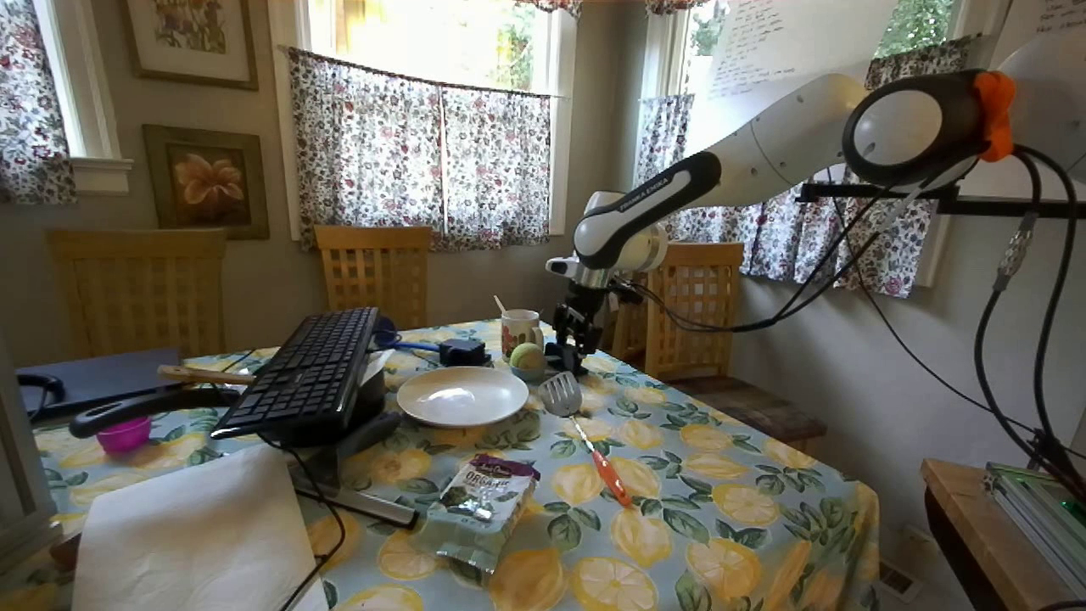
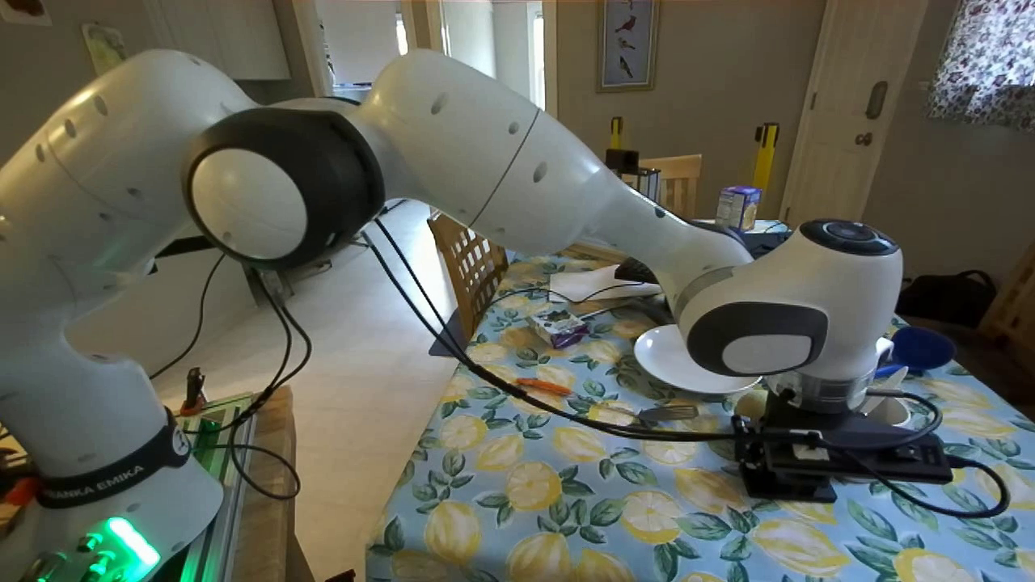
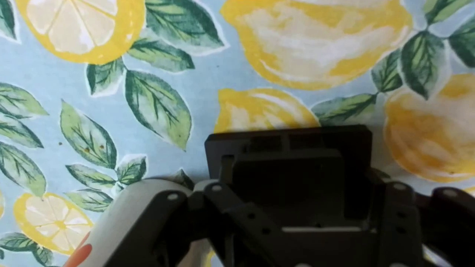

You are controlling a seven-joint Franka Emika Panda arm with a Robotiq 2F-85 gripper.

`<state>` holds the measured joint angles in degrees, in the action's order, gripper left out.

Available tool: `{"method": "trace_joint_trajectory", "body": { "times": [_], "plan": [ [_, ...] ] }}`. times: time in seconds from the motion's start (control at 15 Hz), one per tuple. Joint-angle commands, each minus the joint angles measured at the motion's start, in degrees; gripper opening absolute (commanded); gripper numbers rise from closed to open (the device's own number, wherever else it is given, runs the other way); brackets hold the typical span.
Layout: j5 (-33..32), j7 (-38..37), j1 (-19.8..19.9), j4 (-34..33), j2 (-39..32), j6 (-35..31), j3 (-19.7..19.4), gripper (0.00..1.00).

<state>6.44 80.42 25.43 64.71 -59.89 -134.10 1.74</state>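
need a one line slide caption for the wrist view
The gripper straddles a black blocky object, a lemon-print tablecloth beneath and a white mug partly visible at lower left.

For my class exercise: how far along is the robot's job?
Done: the jaws are down at the black rectangular object. Under way: they straddle it; whether it is gripped cannot be told. Left: perhaps lifting, as it seems to rest on the lemon-print tablecloth.

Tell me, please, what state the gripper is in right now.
Gripper: jaws apart around the black object; whether it is gripped cannot be told.
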Motion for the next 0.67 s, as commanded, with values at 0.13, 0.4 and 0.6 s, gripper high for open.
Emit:
{"method": "trace_joint_trajectory", "body": {
  "times": [0.13,0.4,0.6],
  "plan": [
    [-1.0,-1.6,-0.4,-4.5,-2.2,4.5,-0.6,0.34],
    [-1.4,-0.6,-0.8,-1.7,0.4,6.1,-1.2,0.33],
    [-2.5,0.3,-1.3,2.5,3.6,3.3,-2.1,0.33]
  ]
}}
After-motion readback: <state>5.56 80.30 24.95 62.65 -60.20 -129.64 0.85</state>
